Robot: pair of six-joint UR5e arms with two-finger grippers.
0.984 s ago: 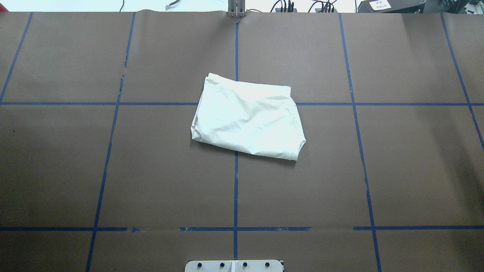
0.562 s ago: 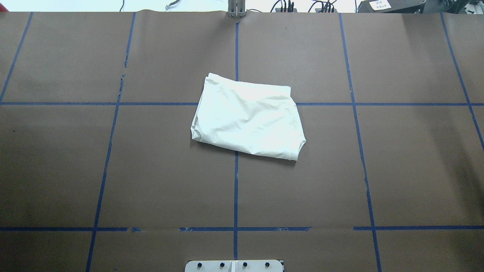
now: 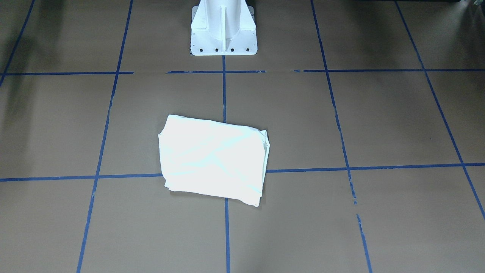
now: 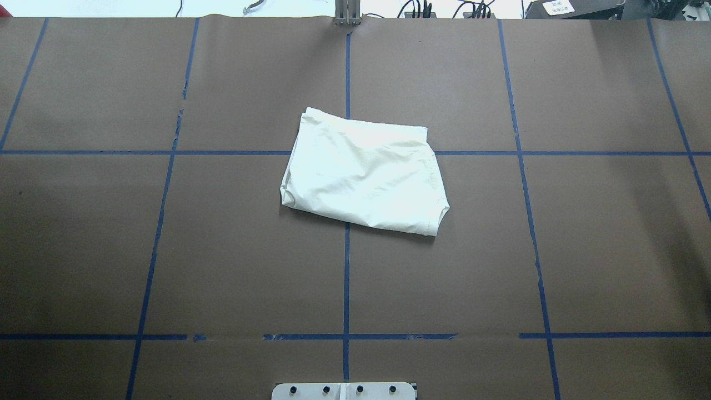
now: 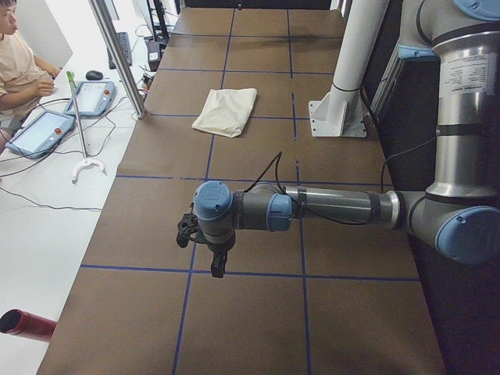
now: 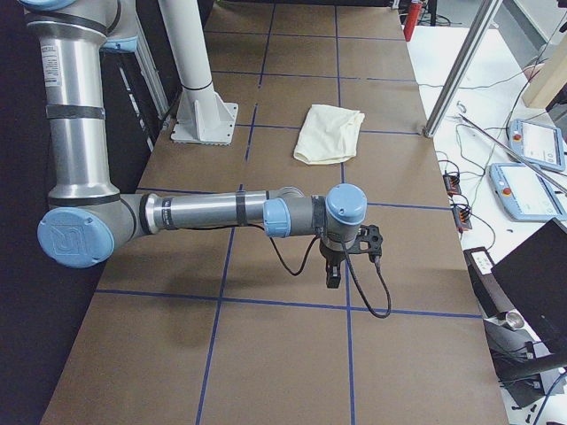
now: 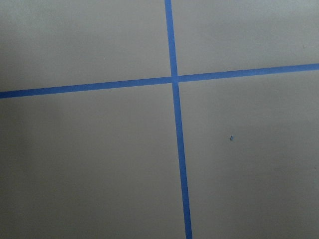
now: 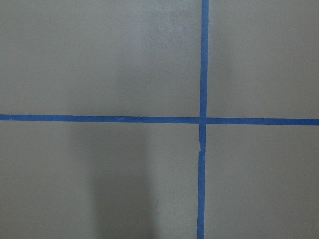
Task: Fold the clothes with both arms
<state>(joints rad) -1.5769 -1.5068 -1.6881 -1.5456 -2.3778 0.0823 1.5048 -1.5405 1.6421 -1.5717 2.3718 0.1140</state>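
Softly creased, the cream T-shirt (image 4: 364, 178) forms a lopsided rectangle.

Creased cloth shirt (image 4: 364, 178), matt paper tabletop (image 4: 222, 250)

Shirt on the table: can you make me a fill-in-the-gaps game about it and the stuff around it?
1. The shirt is ____ into a small packet on the table.
2. The tape lines across the table are ____ in colour.
3. The robot's pedestal is ____ in colour.

Missing words: folded; blue; white.
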